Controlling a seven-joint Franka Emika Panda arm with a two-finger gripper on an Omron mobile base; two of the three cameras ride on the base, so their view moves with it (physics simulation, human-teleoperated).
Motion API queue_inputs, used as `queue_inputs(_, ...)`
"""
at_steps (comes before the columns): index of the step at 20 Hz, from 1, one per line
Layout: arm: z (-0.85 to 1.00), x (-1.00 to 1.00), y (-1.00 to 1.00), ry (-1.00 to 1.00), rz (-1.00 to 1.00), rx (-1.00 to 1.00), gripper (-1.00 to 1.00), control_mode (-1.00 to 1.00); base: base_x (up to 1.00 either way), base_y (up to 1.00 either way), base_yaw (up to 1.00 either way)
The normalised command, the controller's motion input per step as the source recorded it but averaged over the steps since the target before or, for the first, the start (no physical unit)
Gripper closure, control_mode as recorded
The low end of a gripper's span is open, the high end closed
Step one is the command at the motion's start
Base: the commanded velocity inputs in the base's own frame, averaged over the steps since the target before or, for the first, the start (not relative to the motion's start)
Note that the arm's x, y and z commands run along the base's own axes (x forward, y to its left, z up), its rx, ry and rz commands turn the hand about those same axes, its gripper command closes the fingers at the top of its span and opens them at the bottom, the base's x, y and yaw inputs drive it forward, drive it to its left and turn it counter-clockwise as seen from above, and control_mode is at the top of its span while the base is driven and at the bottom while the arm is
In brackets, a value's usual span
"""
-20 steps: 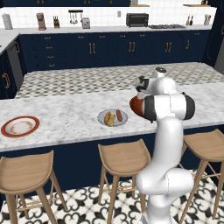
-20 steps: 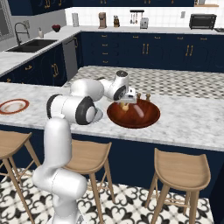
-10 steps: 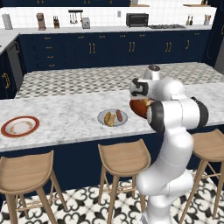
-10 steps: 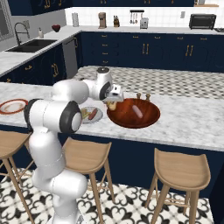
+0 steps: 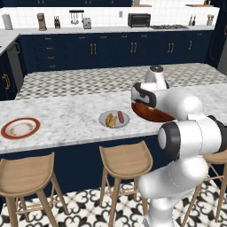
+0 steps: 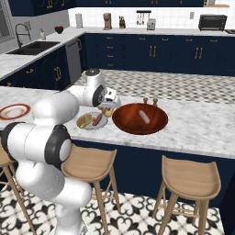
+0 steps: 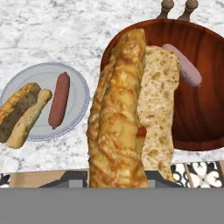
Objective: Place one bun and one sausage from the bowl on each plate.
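Gripper (image 6: 108, 109) pinching long golden-brown bun (image 7: 120, 113) by one end, above tabletop between grey plate (image 7: 83, 94) and dark orange-red bowl (image 7: 205, 127). Grey plate already served; red-rimmed plate (image 5: 19, 128) far left. Risk: bun slips during long carry.

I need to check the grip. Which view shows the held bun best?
The hand view: the bun rises large from the gripper, in front of the bowl. In the right base view it is a small tan shape under the hand; the left base view hides it behind the arm.

Golden bun (image 7: 118, 113) held beside orange-red bowl (image 7: 205, 113) rim.
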Motion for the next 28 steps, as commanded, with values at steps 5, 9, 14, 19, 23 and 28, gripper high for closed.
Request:
queue_inputs(5, 0.10, -0.41, 0.01, 0.00, 0.00, 0.00, 1.00, -1.00, 0.00, 0.00, 0.00)
queue_inputs(9, 0.00, 0.00, 0.00, 0.00, 0.00, 0.00, 1.00, 1.00, -0.34, 0.55, -0.02)
queue_inputs(14, 0.00, 0.00, 0.00, 0.00, 0.00, 0.00, 1.00, 1.00, -0.12, 1.00, -0.01)
queue_inputs(19, 0.00, 0.00, 0.00, 0.00, 0.00, 0.00, 1.00, 1.00, 0.00, 1.00, -0.02)
queue_inputs(23, 0.00, 0.00, 0.00, 0.00, 0.00, 0.00, 1.00, 1.00, 0.00, 1.00, -0.04)
queue_inputs(28, 0.00, 0.00, 0.00, 0.00, 0.00, 0.00, 1.00, 1.00, 0.06, 0.92, -0.04)
